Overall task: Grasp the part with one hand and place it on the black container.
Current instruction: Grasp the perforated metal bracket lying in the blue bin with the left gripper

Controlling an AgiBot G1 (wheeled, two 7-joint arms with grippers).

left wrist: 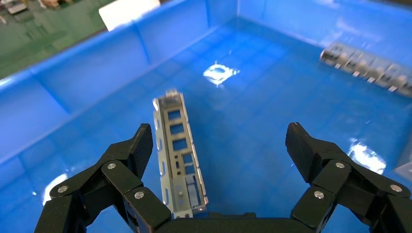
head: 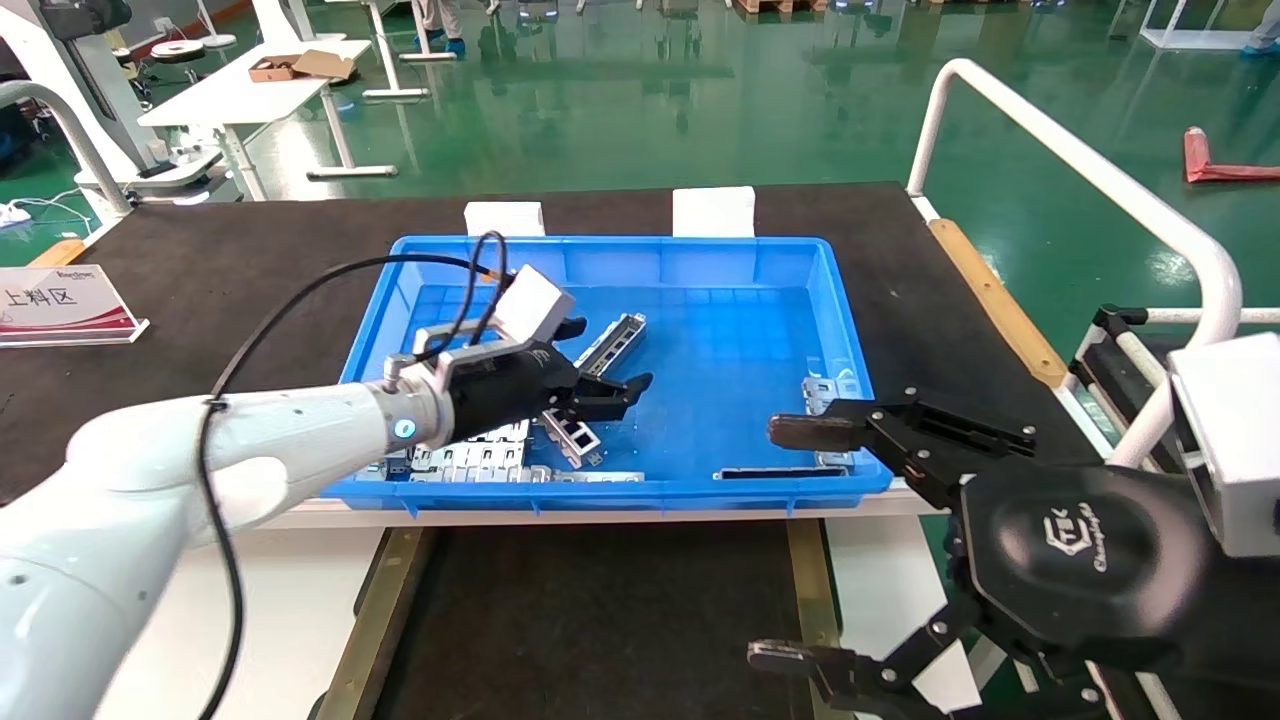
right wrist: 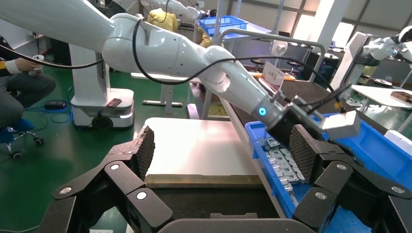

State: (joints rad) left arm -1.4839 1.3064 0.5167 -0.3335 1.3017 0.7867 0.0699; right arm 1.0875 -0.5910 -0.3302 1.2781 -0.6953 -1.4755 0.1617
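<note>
Left gripper (left wrist: pixel 221 145) hangs wide open above the blue bin (head: pixel 455 262), apparently hovering over the part (left wrist: pixel 179 153) for pickup; right gripper (head: pixel 800 545) parked open beside it.

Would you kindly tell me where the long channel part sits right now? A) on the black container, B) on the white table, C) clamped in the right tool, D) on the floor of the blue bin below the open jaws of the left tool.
D: the part lies on the blue bin floor, with the left tool open above it, not yet gripping.
</note>
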